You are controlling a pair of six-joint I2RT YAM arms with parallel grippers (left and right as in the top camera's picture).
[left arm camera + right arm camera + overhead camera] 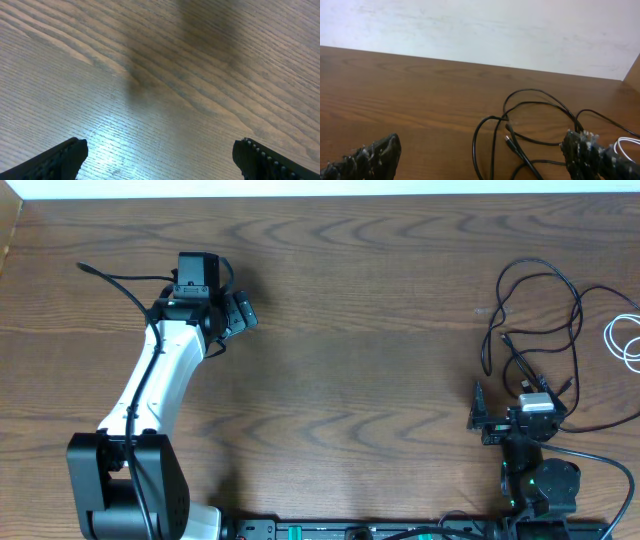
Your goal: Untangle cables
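- Black cable [510, 142] is lying in loose, overlapping loops on the wooden surface [350, 380], at its right side and toward the far edge.
- White cable [611, 338] is curling just beside those loops, farther right, and is running off the overhead frame. Whether the two are crossing cannot be told.
- Right end effector [520, 412] is sitting just short of the black loops, released, with its jaws standing wide and gripping nothing.
- From it, the tangle is lying straight ahead and slightly right. In the right wrist view one end of the black cable is pointing away from the gap, and a strand is passing close by its right side.
- Long axis of the black loops is running away from this end effector, toward the wall [480, 30], so a forward reach is looking like the fitting approach.
- Left end effector [160, 155] is hovering over bare wood, well apart from both cables across the surface, also released and holding nothing.
- Right arm is clearly the nearer one. Judging from this, the untangling is not yet begun, and the coming move is depending on picking a single strand rather than a crossing.
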